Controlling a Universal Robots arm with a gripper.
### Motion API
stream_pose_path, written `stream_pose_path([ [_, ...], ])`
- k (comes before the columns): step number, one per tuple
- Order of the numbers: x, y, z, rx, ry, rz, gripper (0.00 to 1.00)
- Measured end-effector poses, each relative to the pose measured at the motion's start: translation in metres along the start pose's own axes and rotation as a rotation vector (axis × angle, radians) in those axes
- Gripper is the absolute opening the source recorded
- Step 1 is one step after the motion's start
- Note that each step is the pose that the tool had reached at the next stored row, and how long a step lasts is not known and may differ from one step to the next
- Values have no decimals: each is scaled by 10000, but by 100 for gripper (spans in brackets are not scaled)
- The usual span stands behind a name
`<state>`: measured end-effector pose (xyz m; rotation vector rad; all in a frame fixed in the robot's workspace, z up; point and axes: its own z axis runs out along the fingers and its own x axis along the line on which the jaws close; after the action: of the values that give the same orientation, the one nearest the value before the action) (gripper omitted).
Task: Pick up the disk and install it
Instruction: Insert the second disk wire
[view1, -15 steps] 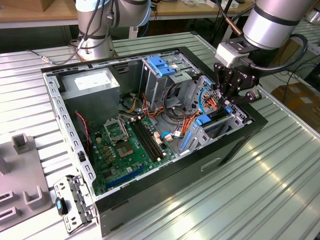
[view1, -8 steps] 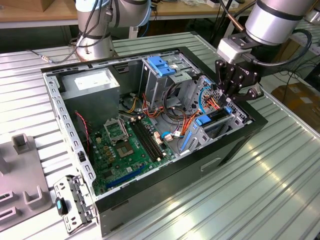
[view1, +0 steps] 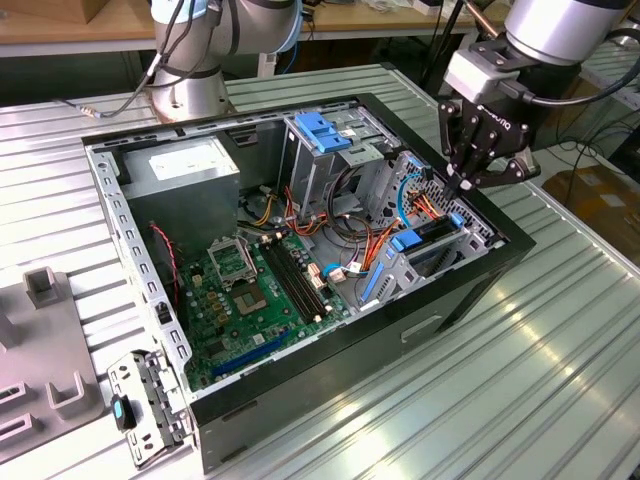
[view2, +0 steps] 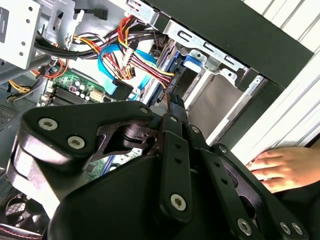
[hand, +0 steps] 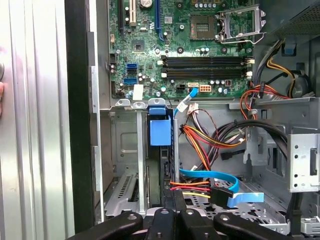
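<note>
**Gripper over the drive bay, disk seated on edge**

The gripper (view1: 468, 183) hovered above the computer case's (view1: 470, 290) front corner, jaws together and empty. The disk (hand: 161, 131) stood edgewise in the drive bay, its blue carrier tab uppermost. It looked rigid, fairly heavy and shock-sensitive; the carrier's edges seemed the safest hold. A hand (view2: 282, 170) rested on the table beside the case.
</note>
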<state>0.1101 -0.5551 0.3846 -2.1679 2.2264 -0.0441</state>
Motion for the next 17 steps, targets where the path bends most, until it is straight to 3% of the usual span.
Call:
stream_pose_path([
  [6, 0, 3, -2, -1, -1, 0, 11],
  [11, 1, 57, -6, 0, -2, 0, 11],
  [17, 1, 62, -68, 2, -2, 0, 11],
])
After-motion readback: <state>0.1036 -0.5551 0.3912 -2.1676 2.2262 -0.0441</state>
